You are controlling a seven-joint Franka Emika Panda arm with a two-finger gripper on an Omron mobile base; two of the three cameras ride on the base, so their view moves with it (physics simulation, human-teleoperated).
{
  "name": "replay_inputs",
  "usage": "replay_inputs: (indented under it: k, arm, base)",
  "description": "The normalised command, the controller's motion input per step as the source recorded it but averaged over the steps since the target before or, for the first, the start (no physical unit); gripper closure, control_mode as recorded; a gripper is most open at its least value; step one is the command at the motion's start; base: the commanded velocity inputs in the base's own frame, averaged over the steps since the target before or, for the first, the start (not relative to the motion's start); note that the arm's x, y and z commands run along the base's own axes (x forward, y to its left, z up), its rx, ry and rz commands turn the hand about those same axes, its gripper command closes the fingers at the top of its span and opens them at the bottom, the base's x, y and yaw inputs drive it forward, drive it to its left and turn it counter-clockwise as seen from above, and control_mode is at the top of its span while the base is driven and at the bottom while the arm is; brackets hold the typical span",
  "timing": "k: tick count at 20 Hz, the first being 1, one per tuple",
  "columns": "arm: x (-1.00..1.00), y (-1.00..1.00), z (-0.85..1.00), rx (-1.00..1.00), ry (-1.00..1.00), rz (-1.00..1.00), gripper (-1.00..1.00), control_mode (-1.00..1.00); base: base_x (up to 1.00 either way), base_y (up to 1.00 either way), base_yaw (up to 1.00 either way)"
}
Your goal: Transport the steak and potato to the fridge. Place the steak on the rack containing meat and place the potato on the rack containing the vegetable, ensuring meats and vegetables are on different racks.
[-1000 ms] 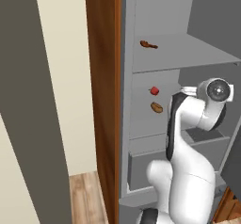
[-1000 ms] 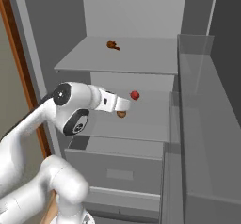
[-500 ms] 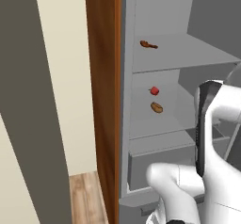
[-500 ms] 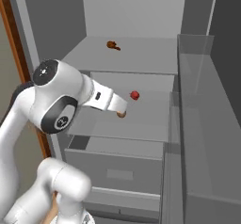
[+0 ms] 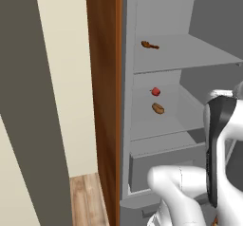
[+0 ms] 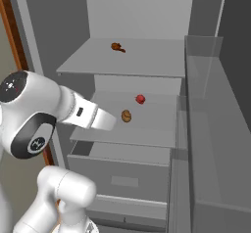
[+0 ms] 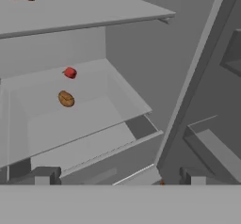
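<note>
Fridge: open fridge in a brown wood frame, grey shelves inside, wide drawer at the bottom, tan wall and wood floor off to the left.
End effector: in the hand view the end effector has its two dark tips spread wide with nothing between them, so it's empty.
What changed: over the last second the arm has pulled back a little from the lower shelf. Before, the forearm was reaching right in next to the potato; now it's clear of it.
Potato: the potato sits on the lower shelf, near the tomato but not touching it.
Meaning: looks to me like the potato half is done, veg with veg.
Upper shelf: the meat rack has just the small dark meat piece near the back.
Steak: can't spot it in these shots, so I'd guess it's next to fetch.
In the way: the door bins on the right crowd the opening, and the upper shelf edge hangs over the lower one, so a flat steak would need a high, level approach.
</note>
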Motion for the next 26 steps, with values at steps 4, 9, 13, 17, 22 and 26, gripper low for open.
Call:
replay_inputs:
  k: [4,9,13,17,22,26]
  arm:
    - [-0.36,0.33,0.42,0.03,0.00,0.09,-1.00,-1.00]
    - [-0.56,0.39,0.32,0.05,0.00,0.17,-1.00,-1.00]
    - [0.00,0.00,0.00,0.00,0.00,0.00,-1.00,1.00]
    - [0.00,0.00,0.00,0.00,0.00,0.00,-1.00,1.00]
    - [0.00,0.00,0.00,0.00,0.00,0.00,-1.00,1.00]
    - [0.00,0.00,0.00,0.00,0.00,0.00,-1.00,1.00]
  base:
    - [0.00,0.00,0.00]
    - [0.00,0.00,0.00]
    - [-0.95,0.49,0.24]
    - [-1.00,0.37,0.23]
    - [-1.00,0.03,0.05]
    - [-1.00,0.00,0.00]
